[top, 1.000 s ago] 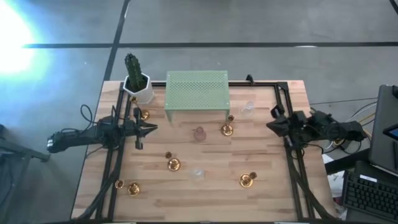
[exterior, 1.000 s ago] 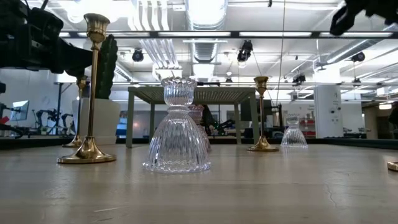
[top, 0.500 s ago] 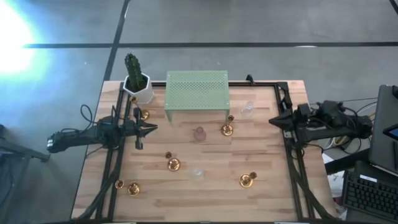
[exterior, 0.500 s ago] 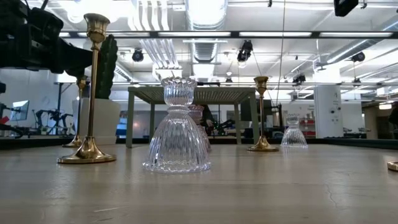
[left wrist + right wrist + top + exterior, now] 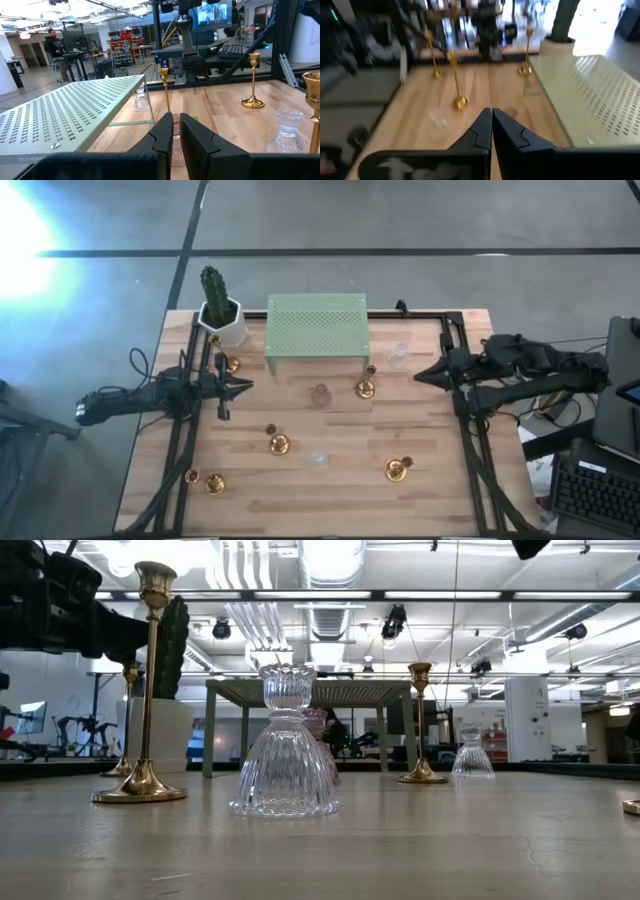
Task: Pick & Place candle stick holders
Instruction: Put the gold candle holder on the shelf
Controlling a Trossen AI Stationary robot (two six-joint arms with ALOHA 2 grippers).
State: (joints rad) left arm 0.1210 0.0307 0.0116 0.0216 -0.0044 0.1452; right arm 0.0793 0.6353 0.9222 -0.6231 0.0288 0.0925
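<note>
The wooden bench (image 5: 330, 480) carries a green perforated stand (image 5: 317, 325) at its far middle and a cactus in a white pot (image 5: 220, 308) at the far left corner. The candle stick holders are scattered over the rest of it. A gold holder (image 5: 232, 365) stands just in front of the cactus pot, and another gold holder (image 5: 365, 388) stands near the stand's front right leg. A pinkish glass holder (image 5: 321, 394) sits in front of the stand, and a clear glass holder (image 5: 399, 356) sits beside the stand's right end. Nearer the front are a gold holder (image 5: 279, 443) at centre-left, a clear ribbed glass holder (image 5: 318, 459) beside it, a gold holder (image 5: 398, 469) to the right, and a gold holder (image 5: 214, 482) at the front left.

The left gripper (image 5: 243, 386) hangs over the left side of the bench, its jaws nearly closed with only a thin gap and gripping nothing. The right gripper (image 5: 423, 375) hangs over the right side, just in from the black rail, with its jaws closed and empty. It is close to the clear glass holder by the stand.

The low view shows what the overhead view flattens: the differing stem heights and the ribbing of the clear glass holder (image 5: 286, 745), which hides most of the pinkish one behind it. The left wrist view looks past the stand (image 5: 65, 112) to the pinkish holder (image 5: 175, 142) straight ahead of the jaws, and shows a person (image 5: 52, 45) in the room beyond.
</note>
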